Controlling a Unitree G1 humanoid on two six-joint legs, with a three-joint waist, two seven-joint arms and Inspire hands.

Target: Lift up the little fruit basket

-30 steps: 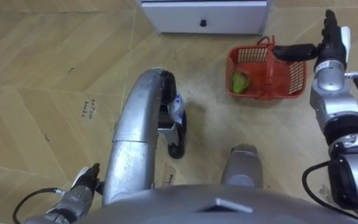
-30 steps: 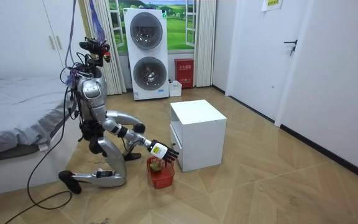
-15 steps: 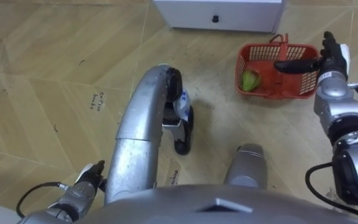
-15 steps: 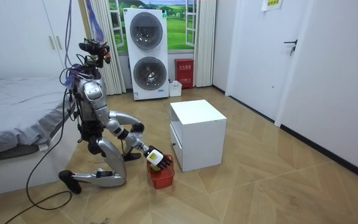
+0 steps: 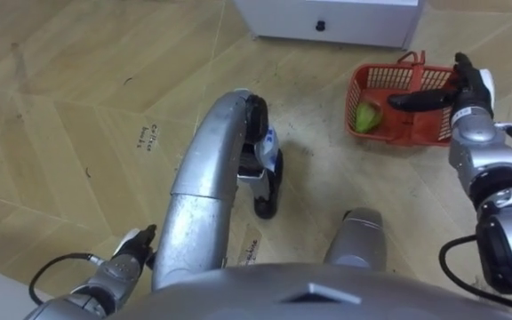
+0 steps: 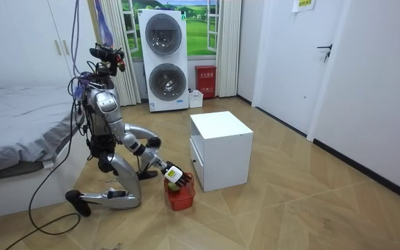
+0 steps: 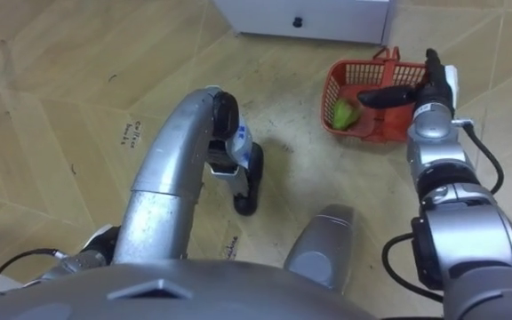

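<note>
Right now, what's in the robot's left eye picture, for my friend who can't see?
The robot's right hand reaches with straight fingers over a red fruit basket on the wooden floor, one green fruit inside. A white drawer cabinet stands just behind it; the left hand is at lower left.

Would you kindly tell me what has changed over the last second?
The right hand lowered from above the fruit basket to its handle level, fingers open, nothing gripped yet. The basket stays on the floor by the white cabinet, the green fruit inside; the left hand stays low.
</note>
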